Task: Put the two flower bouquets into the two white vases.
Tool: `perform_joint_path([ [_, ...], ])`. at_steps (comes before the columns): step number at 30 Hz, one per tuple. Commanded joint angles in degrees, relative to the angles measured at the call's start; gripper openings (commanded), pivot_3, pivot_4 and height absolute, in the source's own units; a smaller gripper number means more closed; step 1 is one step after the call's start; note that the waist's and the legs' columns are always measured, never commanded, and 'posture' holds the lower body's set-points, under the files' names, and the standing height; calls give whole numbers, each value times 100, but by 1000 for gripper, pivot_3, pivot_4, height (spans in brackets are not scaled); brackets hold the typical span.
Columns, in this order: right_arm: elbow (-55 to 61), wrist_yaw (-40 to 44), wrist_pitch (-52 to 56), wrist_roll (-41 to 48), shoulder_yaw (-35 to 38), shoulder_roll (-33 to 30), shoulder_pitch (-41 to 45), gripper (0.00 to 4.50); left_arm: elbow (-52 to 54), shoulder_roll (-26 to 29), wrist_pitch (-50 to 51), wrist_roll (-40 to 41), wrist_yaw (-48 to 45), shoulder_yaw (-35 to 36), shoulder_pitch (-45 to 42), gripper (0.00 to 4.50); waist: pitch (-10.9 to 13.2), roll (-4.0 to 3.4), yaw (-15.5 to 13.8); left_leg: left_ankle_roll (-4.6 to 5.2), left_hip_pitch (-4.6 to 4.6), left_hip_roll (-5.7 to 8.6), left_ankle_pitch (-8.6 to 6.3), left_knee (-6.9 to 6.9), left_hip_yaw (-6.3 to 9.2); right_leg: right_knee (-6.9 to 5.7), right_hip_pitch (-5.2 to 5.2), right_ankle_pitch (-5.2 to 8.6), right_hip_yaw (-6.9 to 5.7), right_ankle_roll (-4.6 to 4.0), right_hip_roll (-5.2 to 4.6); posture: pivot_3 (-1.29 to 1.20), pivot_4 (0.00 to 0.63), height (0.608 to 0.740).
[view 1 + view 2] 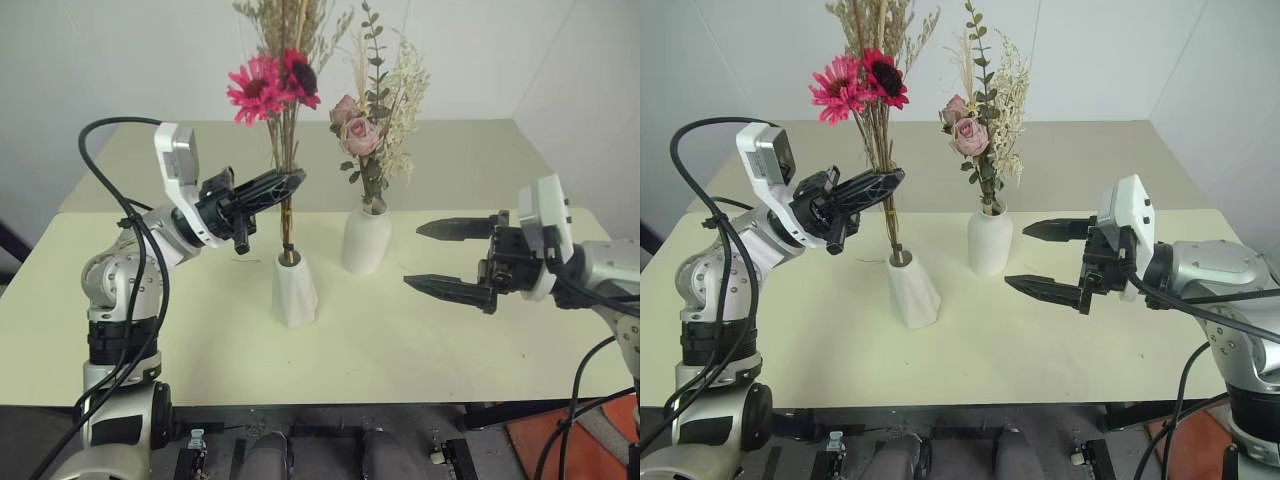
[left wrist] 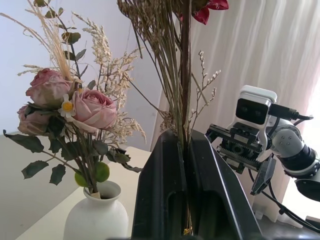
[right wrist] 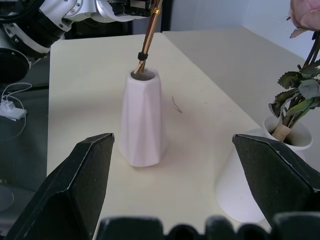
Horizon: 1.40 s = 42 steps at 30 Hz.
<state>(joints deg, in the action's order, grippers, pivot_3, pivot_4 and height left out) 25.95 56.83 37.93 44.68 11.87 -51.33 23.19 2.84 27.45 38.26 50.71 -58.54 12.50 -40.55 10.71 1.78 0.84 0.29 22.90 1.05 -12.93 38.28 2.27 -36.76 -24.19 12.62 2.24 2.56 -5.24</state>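
We see a cream bench (image 1: pixel 450 340) carrying two white vases. The tapered vase (image 1: pixel 294 290) stands near the bench centre. The rounded vase (image 1: pixel 365 240) stands just beside it, slightly farther back and toward the robot's right; the two do not touch.

The rose bouquet (image 1: pixel 365 130), made of pale pink roses, green leaves and cream sprigs, is seated upright in the rounded vase. Its stems enter the neck, as the left wrist view confirms.

The magenta bouquet (image 1: pixel 272 85), with daisy-like blooms and dried brownish sprigs, stands almost vertical above the tapered vase. Its bound stem ends (image 3: pixel 145 57) reach into the round top hole of that vase, as we see in the right wrist view. How deep they sit we cannot tell.

The left tool (image 1: pixel 285 185) is clamped on the magenta bouquet's stems, partway between the blooms and the vase mouth. The left wrist view shows the stems pinched between the two black fingers (image 2: pixel 160 195).

The right tool (image 1: pixel 440 258) hangs over the bench on the robot's right, apart from both vases. Its two fingers are spread wide, point toward the vases and hold nothing. In the right wrist view the tapered vase appears between the spread fingers, well ahead of them.
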Motion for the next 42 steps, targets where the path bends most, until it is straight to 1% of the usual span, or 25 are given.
perform_joint_path([
  [1, 190, -95, 17, 164, 221, -22, 11, 4500, 67, 22, -160, -16, -36, 3, -147, 13, 0, 0, 0, 0, 0, 0, 0, 0, 0, 0, 0, 0, 0, 0, 0, 0, 150, 740],
  [8, 179, -166, 6, 220, 205, -49, 28, 4500, 131, 83, -156, -74, -103, -80, 6, 13, 0, 0, -1, 0, 0, 0, 0, 0, 0, 0, 0, 0, -1, 0, 0, 0, 150, 740],
  [15, 144, -251, 53, 380, 250, -16, 106, 4500, 155, 51, -304, -305, -82, -232, 226, 13, 0, 0, -2, 0, 0, 0, 0, 0, 0, 0, 0, 0, 0, 0, 0, 0, 150, 740],
  [26, 166, -304, 9, 371, 258, -39, 14, 4500, 214, 164, -243, -418, -86, -299, 387, 13, 0, 0, 2, 0, 0, -1, 0, 0, 0, 0, 0, 0, 0, 0, 1, 0, 150, 740],
  [30, 149, -306, -23, 357, 240, -17, 3, 4500, 223, 115, -302, -522, -24, -383, 411, 13, 0, 0, -6, 0, 0, 0, 0, 0, 0, 1, 1, 0, 0, 0, 0, 0, 150, 740],
  [42, 155, -366, -68, 328, 198, 78, -23, 4500, 537, 94, -182, -492, 121, -455, 687, 13, 0, 0, -1, 0, 0, -1, 0, 0, 0, 1, 1, 0, 0, 0, 0, 0, 150, 740],
])
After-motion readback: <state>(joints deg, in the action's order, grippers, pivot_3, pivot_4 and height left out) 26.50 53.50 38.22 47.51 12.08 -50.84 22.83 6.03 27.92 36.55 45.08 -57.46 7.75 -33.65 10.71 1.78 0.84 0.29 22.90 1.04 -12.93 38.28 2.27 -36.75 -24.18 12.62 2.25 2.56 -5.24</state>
